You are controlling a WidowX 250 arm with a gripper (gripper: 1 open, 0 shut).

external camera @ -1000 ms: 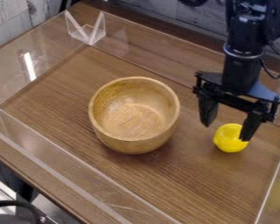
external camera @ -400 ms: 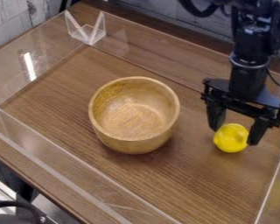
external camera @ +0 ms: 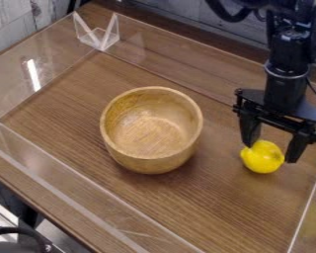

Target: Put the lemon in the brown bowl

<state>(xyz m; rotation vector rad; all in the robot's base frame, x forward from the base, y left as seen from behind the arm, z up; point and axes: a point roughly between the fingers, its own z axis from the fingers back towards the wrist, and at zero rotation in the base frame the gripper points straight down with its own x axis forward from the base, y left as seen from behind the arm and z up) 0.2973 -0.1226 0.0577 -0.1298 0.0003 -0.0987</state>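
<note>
While the lemon (external camera: pixel 263 158) lies on the wooden desk (external camera: pixel 82 109), near the right edge, it is not inside the brown bowl (external camera: pixel 151 128). It is small, glossy and bright yellow, and it rests to the right of the bowl, apart from it, with a strip of bare wood between them. Directly above the lemon hangs the black tool (external camera: pixel 276 137), pointing down. Its two fingers (external camera: pixel 249 126) stand wide apart, one on each side of the fruit, and their tips reach down to about the top of the lemon. Whether a fingertip touches the skin I cannot tell, because this view is from one side only and the fruit is partly covered; it seems that nothing is clamped.

The bowl is round, with thick light brown walls and visible grain, and it stands upright near the middle of the desk, its inside holding nothing. Clear plastic walls (external camera: pixel 48 54) run around the desk. At the far left corner a small clear plastic piece (external camera: pixel 98 32) stands folded like a tent
</note>
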